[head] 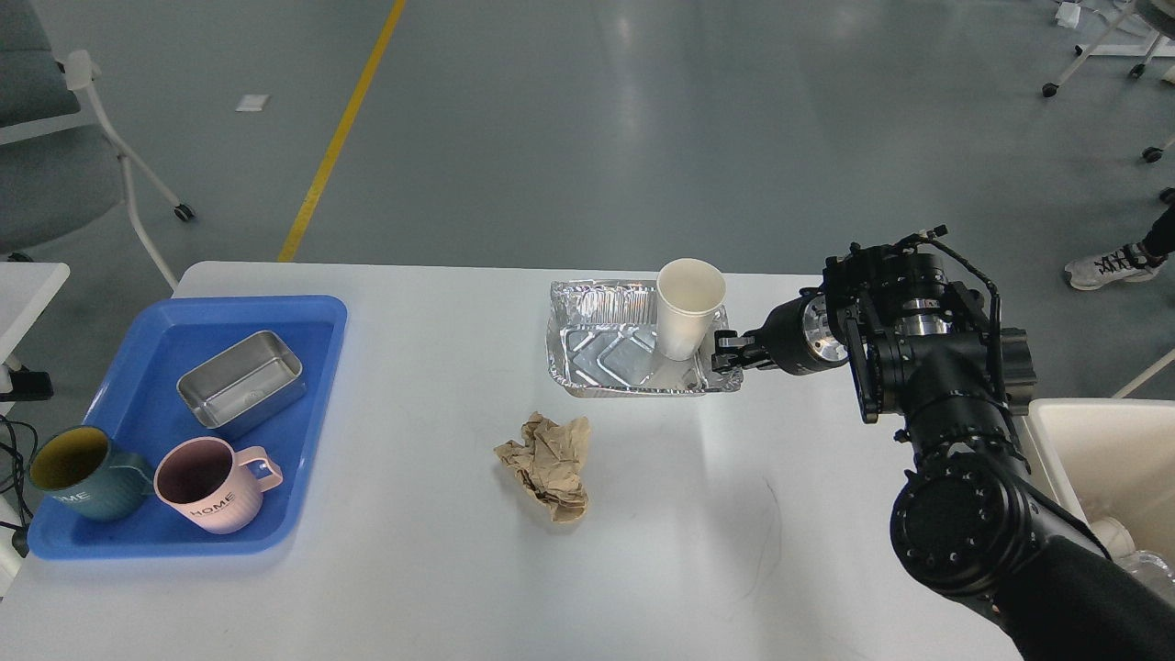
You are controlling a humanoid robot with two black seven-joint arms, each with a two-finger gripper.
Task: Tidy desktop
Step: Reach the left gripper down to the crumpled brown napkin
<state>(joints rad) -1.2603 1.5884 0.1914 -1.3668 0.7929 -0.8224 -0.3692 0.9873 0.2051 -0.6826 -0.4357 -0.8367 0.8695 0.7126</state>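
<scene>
1. The desktop (413,551) is a wide white top with rounded corners that fills the lower part of the view, with grey floor beyond its far edge.
2. Near its far middle sits a foil tray (606,353), and a white paper cup (687,308) stands upright in the tray's right end.
3. The right gripper (725,352) reaches in from the right and meets the foil tray's right rim; its fingers are small and dark, so I cannot tell whether they pinch the rim or only touch it.
4. A crumpled brown paper ball (549,464) lies on the bare top, nearer than the foil tray and apart from it.
5. At the left end rests a blue tray (317,321). It holds a metal tin (240,383) at the back, a pink mug (209,485) marked HOME in front, and a dark green mug (78,470) at the front left.
6. A white bin (1097,441) stands past the right edge.
7. The left gripper is out of view.
</scene>
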